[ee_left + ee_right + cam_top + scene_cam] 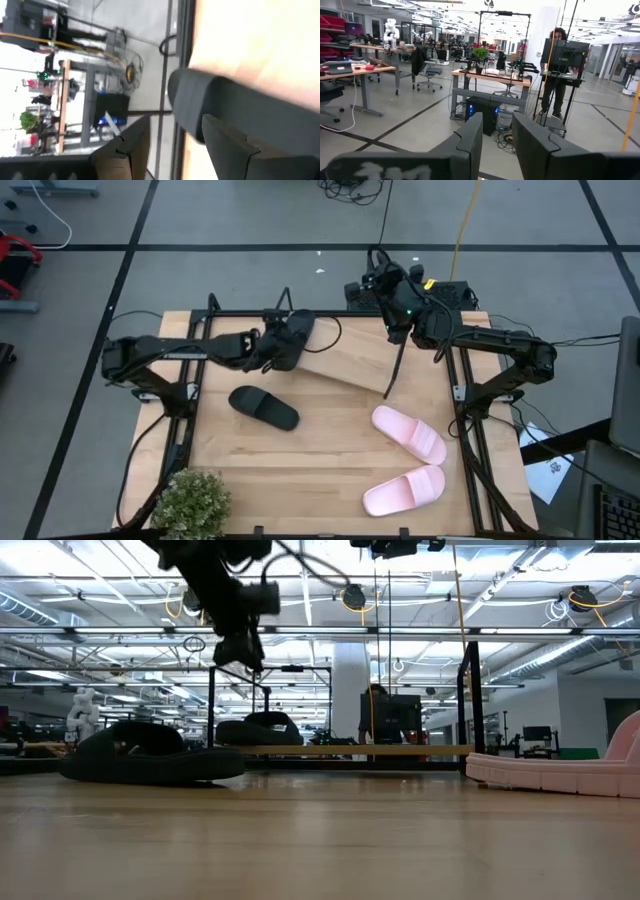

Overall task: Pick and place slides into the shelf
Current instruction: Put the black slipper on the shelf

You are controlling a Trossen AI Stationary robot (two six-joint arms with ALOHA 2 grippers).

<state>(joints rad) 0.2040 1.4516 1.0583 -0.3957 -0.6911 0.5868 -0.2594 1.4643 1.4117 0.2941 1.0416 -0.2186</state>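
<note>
Where the high view looks straight down, a light wooden table sits on a grey floor crossed by dark lines; the low view shows a workshop behind it. A plant fills the table's lower-left corner. Four slides: one black slide lies on the left end of the shelf at upper centre, a second black slide lies centre-left, and two pink slides lie lower right, the upper one close to the shelf. The left gripper hangs over the shelved slide, fingers parted and loose of it. The right gripper waits past the far edge, fingers slightly apart, empty. The table's middle is bare; most of the shelf plank is uncovered.
</note>
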